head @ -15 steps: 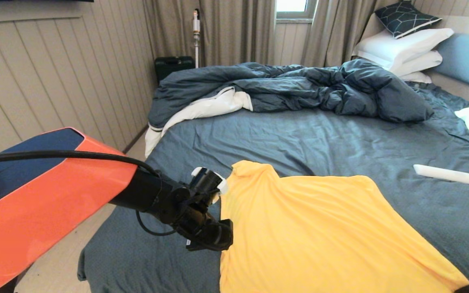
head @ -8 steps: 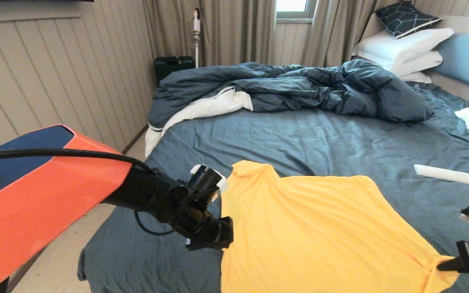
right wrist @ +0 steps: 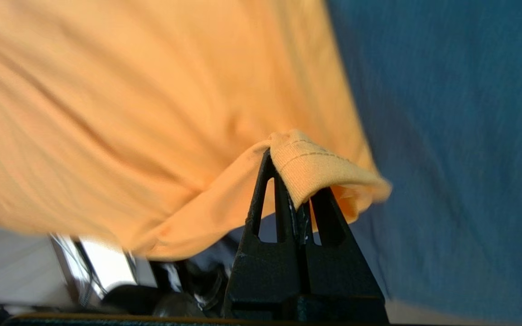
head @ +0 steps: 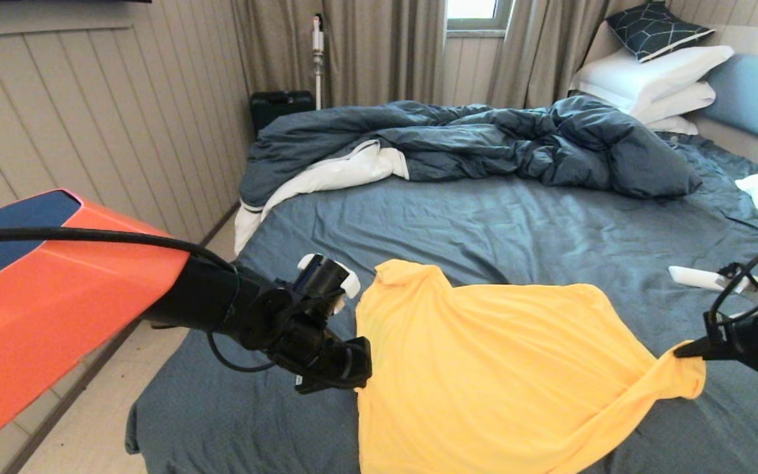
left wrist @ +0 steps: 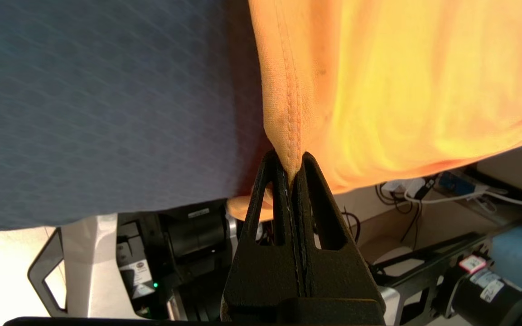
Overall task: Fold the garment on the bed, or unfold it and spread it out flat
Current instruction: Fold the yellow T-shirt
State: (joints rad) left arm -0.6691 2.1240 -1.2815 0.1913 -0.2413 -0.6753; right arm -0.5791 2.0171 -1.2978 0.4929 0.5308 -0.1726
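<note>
The yellow T-shirt [head: 497, 368] lies on the near part of the bed [head: 484, 224]. The left gripper [head: 357, 368] is clenched on its stitched left edge, and the right gripper [head: 682, 352] pinches a bunched near-right corner. That small pinch probably holds little cloth; pulling farther could slip it free or drag the shirt askew.

Garment [head: 484, 368]: thin soft knit cloth, matt; bed [head: 484, 230] sheet: matt weave.

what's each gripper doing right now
Left gripper: shut on the bright yellow-orange thin fabric T-shirt's stitched hem.
Right gripper: shut on the T-shirt's opposite corner.
</note>
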